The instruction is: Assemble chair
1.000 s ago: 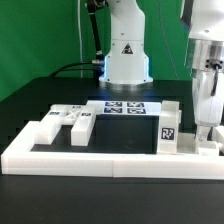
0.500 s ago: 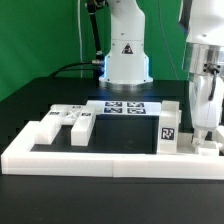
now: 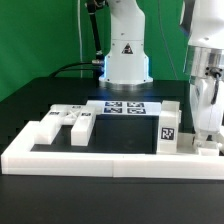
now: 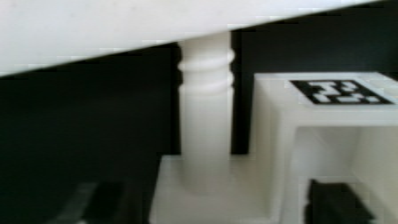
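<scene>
Scanning from the frame's left, you see blocky chair parts lying on the black desk. The marker board sits at centre and a tagged upright part right of it. At far right the fingers flank a white turned leg; they do not grip it yet.
</scene>
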`<action>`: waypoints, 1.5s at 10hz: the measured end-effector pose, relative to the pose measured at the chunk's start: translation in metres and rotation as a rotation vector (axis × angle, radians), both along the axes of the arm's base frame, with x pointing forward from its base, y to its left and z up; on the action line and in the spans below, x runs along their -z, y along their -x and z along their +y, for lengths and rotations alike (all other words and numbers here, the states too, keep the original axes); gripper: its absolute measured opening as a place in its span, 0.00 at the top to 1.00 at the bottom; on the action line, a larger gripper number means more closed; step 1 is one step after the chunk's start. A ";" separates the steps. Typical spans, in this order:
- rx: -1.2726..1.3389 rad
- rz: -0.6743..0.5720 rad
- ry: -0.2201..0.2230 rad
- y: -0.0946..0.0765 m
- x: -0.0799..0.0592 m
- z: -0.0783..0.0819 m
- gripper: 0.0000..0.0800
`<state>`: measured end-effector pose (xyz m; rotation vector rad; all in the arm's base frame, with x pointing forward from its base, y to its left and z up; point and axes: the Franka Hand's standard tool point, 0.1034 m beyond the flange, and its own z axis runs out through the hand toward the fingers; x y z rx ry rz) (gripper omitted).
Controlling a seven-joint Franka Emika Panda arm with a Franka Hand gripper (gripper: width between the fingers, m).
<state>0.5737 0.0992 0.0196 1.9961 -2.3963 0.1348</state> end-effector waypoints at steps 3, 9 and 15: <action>0.001 0.006 -0.001 0.002 0.001 0.001 0.59; -0.029 -0.011 -0.037 0.010 -0.034 -0.019 0.59; -0.075 -0.019 -0.063 0.015 -0.046 -0.030 0.59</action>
